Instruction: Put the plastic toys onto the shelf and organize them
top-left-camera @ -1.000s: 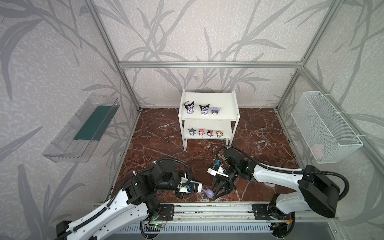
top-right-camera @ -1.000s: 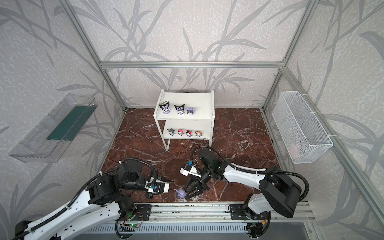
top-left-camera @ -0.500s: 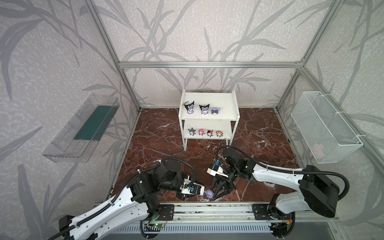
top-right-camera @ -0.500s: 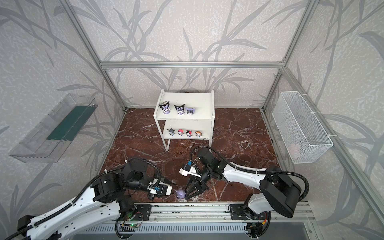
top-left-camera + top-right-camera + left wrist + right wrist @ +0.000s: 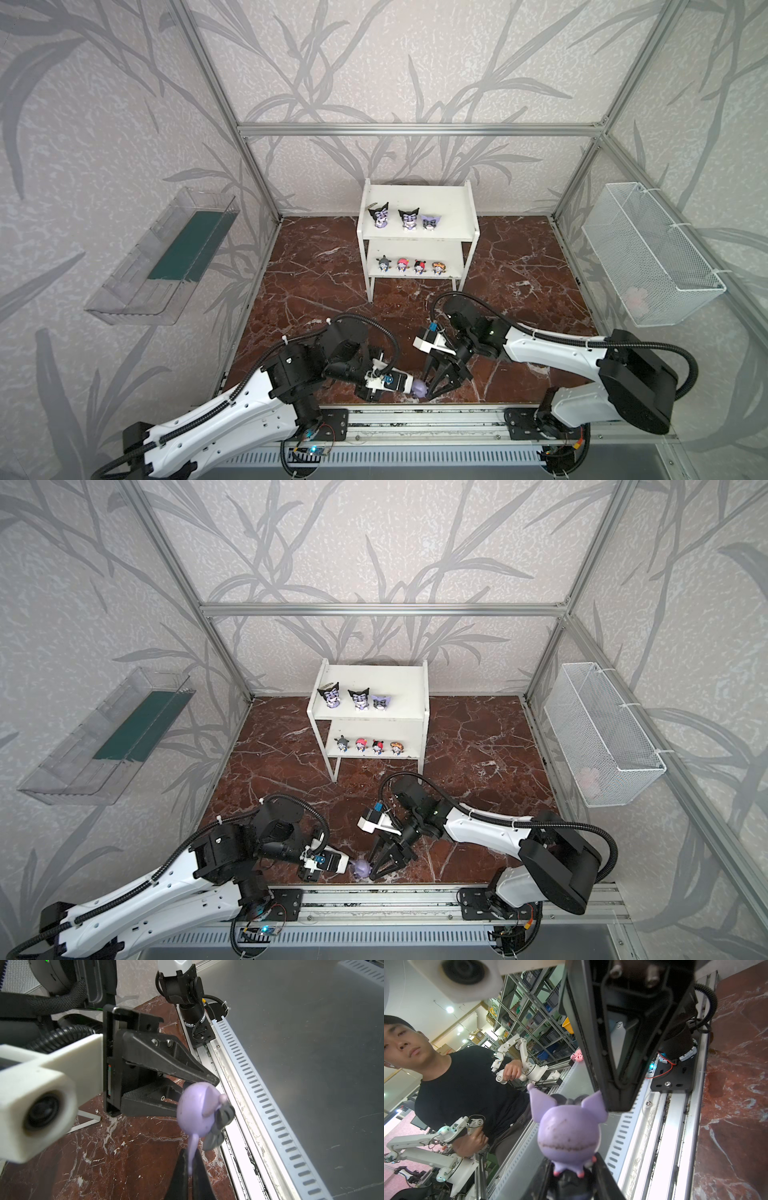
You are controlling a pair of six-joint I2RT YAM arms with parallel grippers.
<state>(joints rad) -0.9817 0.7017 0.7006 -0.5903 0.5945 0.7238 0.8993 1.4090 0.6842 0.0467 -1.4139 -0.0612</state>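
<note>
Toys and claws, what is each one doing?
lavender toy: not on the shelf yet
left claw: shut on its ear
right claw: around its feet; grip unclear
top-row toys: three, standing upright
bottom-row toys: four, standing upright

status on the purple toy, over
Left claw shut on toy ear. Right claw around its body, grip unclear. Not yet on shelf. Nothing blocking.

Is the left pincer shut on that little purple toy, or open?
Shut: in its wrist view the left pincer squeezes the lavender toy by one pointed ear, no gap showing.
</note>
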